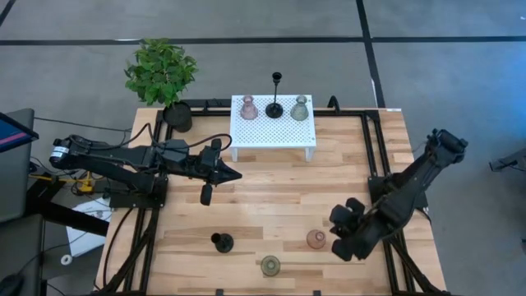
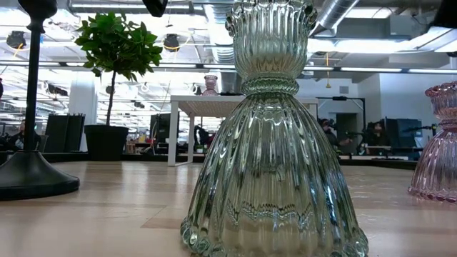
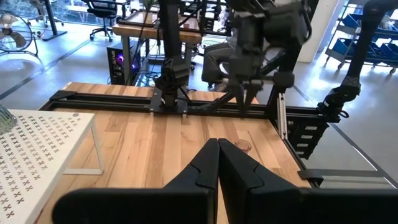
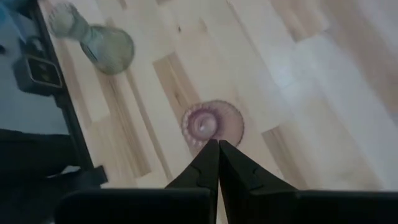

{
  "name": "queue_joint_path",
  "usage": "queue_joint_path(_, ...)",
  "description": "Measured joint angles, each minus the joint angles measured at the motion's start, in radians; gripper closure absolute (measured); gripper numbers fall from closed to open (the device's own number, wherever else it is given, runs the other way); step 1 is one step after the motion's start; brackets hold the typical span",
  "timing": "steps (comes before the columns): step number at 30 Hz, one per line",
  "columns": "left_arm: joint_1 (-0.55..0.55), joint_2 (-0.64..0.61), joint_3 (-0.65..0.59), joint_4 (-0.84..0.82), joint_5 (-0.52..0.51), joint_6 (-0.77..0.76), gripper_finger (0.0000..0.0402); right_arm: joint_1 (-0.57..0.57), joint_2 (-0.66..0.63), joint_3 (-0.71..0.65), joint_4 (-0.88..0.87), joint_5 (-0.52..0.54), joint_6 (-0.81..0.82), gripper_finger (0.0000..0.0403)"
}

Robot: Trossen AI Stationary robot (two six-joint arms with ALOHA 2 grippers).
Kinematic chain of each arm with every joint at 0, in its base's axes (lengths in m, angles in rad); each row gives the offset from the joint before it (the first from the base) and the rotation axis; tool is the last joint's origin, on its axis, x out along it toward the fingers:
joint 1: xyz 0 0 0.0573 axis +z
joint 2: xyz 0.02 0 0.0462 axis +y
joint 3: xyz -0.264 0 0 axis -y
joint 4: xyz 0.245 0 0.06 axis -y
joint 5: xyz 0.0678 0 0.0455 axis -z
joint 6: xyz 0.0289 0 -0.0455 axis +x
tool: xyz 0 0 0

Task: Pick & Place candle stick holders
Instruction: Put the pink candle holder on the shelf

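Three candle stick holders stand on their bases near the table's near edge: a black one [image 1: 222, 242], an olive-green one [image 1: 270, 265] and a pink one [image 1: 316, 239]. Three more stand on the white perforated stand [image 1: 271, 127] at the far side: pink [image 1: 247, 108], black [image 1: 275, 107] and green [image 1: 300, 108]. My right gripper [image 1: 335, 238] is shut, just right of and above the near pink holder [image 4: 211, 124]. My left gripper [image 1: 234, 173] is shut and empty over the table's left middle. My right gripper's shut fingertips [image 4: 217, 146] point down at the near pink holder's rim [image 4: 208, 142]. They do not touch it. The holder stands upright on the table.
A potted plant [image 1: 162, 74] stands at the far left corner. Black rails [image 1: 374, 148] run along the table's sides. In the low view the green holder [image 2: 275, 143] fills the foreground, with the black one [image 2: 32, 171] to its left and the pink one [image 2: 437, 143] to its right.
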Motion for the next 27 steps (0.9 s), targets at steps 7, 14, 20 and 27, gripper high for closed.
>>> queue_joint_path(7, 0.000, 0.000, 0.000, 0.000, 0.000, 0.000, 0.0395, 0.075, 0.094, 0.000, 0.050, 0.001, 0.142, 0.0403)
queue_joint_path(14, 0.000, 0.000, 0.000, 0.000, 0.000, 0.000, 0.0395, 0.135, 0.165, 0.000, 0.108, -0.002, 0.233, 0.0403)
queue_joint_path(20, 0.000, 0.000, 0.000, 0.000, 0.000, 0.000, 0.0395, 0.122, 0.233, 0.000, 0.137, -0.018, 0.243, 0.0403)
queue_joint_path(27, 0.000, 0.000, 0.000, 0.000, 0.000, 0.000, 0.0395, 0.096, 0.300, 0.000, 0.129, -0.023, 0.245, 0.0403)
